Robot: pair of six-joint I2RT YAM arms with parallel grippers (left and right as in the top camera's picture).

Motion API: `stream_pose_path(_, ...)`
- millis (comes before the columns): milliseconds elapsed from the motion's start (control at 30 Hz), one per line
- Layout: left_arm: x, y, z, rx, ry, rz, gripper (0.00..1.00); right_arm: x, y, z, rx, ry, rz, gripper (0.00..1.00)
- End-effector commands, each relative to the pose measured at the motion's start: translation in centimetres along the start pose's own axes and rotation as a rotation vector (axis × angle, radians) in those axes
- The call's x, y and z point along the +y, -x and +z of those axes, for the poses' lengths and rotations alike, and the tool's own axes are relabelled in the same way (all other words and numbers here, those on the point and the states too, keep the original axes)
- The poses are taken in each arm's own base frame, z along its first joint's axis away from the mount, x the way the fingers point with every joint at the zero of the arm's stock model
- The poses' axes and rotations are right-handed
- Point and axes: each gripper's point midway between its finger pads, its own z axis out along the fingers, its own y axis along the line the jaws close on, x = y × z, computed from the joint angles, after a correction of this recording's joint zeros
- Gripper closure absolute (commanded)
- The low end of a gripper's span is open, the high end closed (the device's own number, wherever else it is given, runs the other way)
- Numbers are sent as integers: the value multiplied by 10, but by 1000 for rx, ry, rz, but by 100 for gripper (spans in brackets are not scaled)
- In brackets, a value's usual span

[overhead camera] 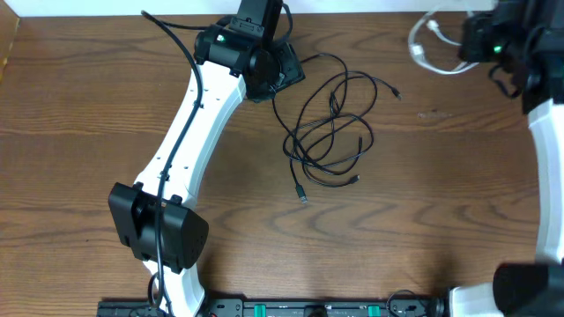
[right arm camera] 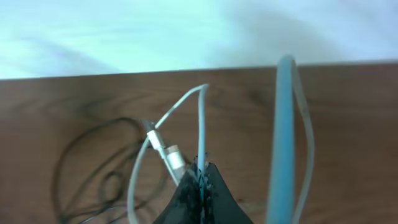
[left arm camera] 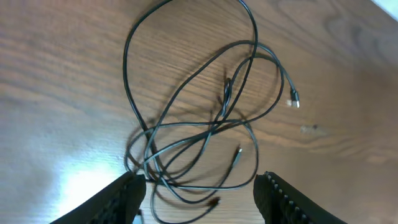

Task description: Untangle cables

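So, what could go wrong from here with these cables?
1. The right jaws are shut on the white cable close to the far edge of the table; a pull that way might drag its loops off.
2. The left jaws stand open above the black cables, which cross in many places; closing there might catch two strands and tighten the tangle.

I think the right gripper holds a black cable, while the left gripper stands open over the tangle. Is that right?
No: the right gripper holds the white cable, as the right wrist view shows. The left gripper does stand open over the tangle.
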Motion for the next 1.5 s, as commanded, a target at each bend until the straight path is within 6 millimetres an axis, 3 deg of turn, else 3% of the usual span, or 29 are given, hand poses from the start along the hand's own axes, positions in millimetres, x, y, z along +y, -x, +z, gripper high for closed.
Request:
stream_pose_path(0,1,2,-3,-13,9,139,39,-63,-2,18,1,-98,101,99)
stream_pose_path(200,1,7,-3,-39,17,147,39,-155,5,43,-94,-165,178,99)
stream_pose_path(333,1,8,-3,-41,16,148,39,-206,-7,73,-128,-189,244,99)
stream_pose_path(400,1,8,-3,-42,19,148,39,-239,-22,95,-145,-198,324,99)
stream_pose_path(500,1,8,-3,-43,19,148,38,-263,-39,118,-166,-148,415,99)
stream_pose_path(600,1,8,-3,-43,19,147,39,-297,-73,149,-176,-132,556,99)
stream_pose_path(767,1,8,-3,-43,19,147,39,-331,-119,170,-137,-179,648,99)
stream_pose_path(800,1,8,-3,-43,19,148,39,-337,-130,172,-120,-202,663,88)
stream_pose_path(933,1,9,-3,-44,18,148,38,-344,-142,165,-78,-241,669,11)
stream_pose_path(967,1,9,-3,-44,18,148,39,-343,-140,163,-75,-242,671,3)
stream_pose_path(1100,0,9,-3,-46,17,162,38,-333,-118,137,-75,-250,642,1)
stream_pose_path(1200,2,13,-4,-63,30,237,38,-320,-88,99,-75,-301,554,1)
stream_pose_path(1233,8,20,-5,-97,75,253,38,-312,-76,82,-69,-327,507,1)
stream_pose_path(1333,15,31,-9,-155,132,294,38,-290,-58,54,-52,-354,420,1)
stream_pose_path(1433,10,36,-22,-192,121,338,38,-266,-47,40,-32,-334,348,1)
stream_pose_path(1467,7,37,-32,-213,113,346,38,-249,-42,33,-19,-318,322,1)
